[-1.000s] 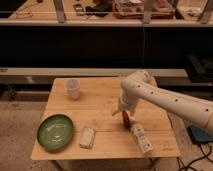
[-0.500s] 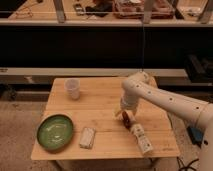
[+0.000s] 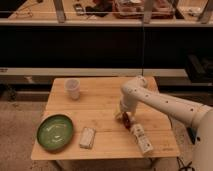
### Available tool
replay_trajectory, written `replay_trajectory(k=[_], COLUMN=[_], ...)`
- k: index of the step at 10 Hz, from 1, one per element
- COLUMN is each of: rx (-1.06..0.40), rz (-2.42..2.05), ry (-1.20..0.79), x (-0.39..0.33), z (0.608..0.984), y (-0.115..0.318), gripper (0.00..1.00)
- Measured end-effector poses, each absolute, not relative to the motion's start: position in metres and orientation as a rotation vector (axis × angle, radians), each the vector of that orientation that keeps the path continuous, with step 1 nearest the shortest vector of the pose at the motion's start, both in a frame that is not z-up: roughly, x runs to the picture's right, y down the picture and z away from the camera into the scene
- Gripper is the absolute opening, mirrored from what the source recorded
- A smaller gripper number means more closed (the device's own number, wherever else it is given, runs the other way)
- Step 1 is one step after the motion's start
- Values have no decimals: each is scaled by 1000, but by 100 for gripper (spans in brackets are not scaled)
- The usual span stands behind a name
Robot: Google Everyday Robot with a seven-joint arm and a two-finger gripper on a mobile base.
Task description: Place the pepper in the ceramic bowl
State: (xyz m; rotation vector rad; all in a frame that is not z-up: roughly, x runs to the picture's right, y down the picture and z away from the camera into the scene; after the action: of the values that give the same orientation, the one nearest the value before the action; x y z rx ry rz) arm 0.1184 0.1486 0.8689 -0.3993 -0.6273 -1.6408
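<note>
End effector (image 3: 123, 116) low over the table (image 3: 100, 106), right at the pepper (image 3: 127, 120), can't tell if it's gripping, and with the bottle (image 3: 142, 139) just beside, a weak pinch could drop the pepper well short of the bowl (image 3: 55, 132).

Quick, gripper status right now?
Gripper: low over the table at the pepper, next to the bottle; part open.
</note>
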Motion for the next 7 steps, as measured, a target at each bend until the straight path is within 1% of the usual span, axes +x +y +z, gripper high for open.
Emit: replay_trajectory(k=[2,3,4,5,6,7], rx=[-399,-402,-405,-406,-397,-378], rz=[-1671,-1681,-1685,-1677,-1657,-1643], ry=[-627,-631,-633,-633,-635,-635], x=[116,114,113,112,108,103], z=[874,876,878,878,877,875], y=[153,158,161,162,159,152], gripper=[65,60,53,43,31,22])
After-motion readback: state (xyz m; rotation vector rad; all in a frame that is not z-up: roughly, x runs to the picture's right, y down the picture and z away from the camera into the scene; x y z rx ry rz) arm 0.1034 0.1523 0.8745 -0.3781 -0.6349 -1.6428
